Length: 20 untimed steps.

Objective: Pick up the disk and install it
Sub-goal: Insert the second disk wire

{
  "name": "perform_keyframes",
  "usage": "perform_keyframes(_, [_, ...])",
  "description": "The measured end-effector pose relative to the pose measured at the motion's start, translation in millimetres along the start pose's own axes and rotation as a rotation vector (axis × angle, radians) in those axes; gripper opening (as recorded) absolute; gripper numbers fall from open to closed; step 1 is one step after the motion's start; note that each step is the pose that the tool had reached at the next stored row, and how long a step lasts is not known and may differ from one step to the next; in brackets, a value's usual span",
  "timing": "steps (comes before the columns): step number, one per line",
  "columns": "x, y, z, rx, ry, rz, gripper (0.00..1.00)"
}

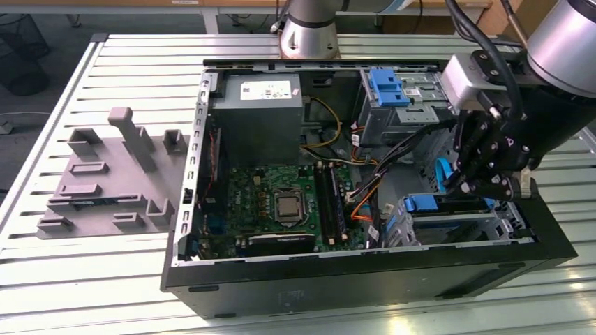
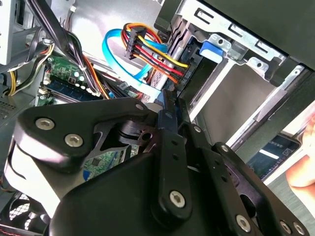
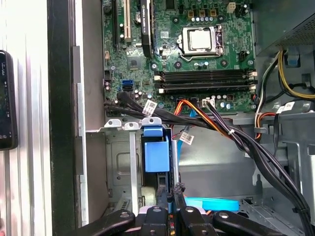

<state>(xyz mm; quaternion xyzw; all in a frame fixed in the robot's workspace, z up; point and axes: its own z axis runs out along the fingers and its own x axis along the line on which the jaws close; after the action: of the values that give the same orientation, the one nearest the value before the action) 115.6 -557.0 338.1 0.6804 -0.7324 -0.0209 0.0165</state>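
The fingers pinch the disk by its stiff blue carrier edge, inside the drive cage; likely dense, shock-sensitive.

Exterior high; wrist views close inside case.

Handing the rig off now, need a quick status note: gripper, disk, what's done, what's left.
Gripper: down inside the open PC case, over the drive cage at the exterior view's right; jaws look shut on the disk's edge.
Disk: blue carrier standing on edge in the cage, in the first wrist view.
Done: disk picked up and brought to the cage.
Left: full seating not confirmed; gripper not yet let go.
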Motion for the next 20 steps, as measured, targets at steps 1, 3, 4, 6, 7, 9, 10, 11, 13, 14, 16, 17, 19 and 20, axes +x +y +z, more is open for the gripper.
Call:
perform_keyframes(1, [0.0, 0.0, 0.3, 0.0, -0.0002, 0.0, 0.16])
perform_keyframes(3, [0.0, -0.1, 0.7, 0.0, -0.0002, 0.0, 0.16])
perform_keyframes(4, [0.0, -0.1, 1.0, -0.0001, -0.0004, 0.0, 0.16])
perform_keyframes(6, [0.0, -0.2, 1.4, -0.0001, -0.0007, 0.001, 0.16])
perform_keyframes(7, [0.0, -0.5, 1.6, -0.0001, -0.0011, 0.0, 0.16])
perform_keyframes(9, [0.0, -1.2, 2.0, -0.0002, -0.0025, 0.0, 0.16])
perform_keyframes(10, [0.1, -1.3, 2.3, -0.0002, -0.0033, 0.0, 0.16])
perform_keyframes(11, [0.1, -1.4, 2.5, -0.0003, -0.0041, 0.0, 0.16])
perform_keyframes(13, [0.2, -1.5, 2.9, -0.0004, -0.0058, 0.0, 0.16])
perform_keyframes(14, [0.2, -1.6, 3.1, -0.0005, -0.0066, 0.0, 0.16])
perform_keyframes(16, [0.3, -1.6, 3.7, -0.0006, -0.0084, 0.0, 0.16])
perform_keyframes(17, [0.4, -1.6, 3.9, -0.0007, -0.009, 0.0, 0.16])
perform_keyframes(19, [0.6, -1.7, 4.1, -0.0007, -0.0094, 0.0, 0.16])
perform_keyframes(20, [0.6, -1.8, 4.2, -0.0007, -0.0094, 0.0, 0.16])
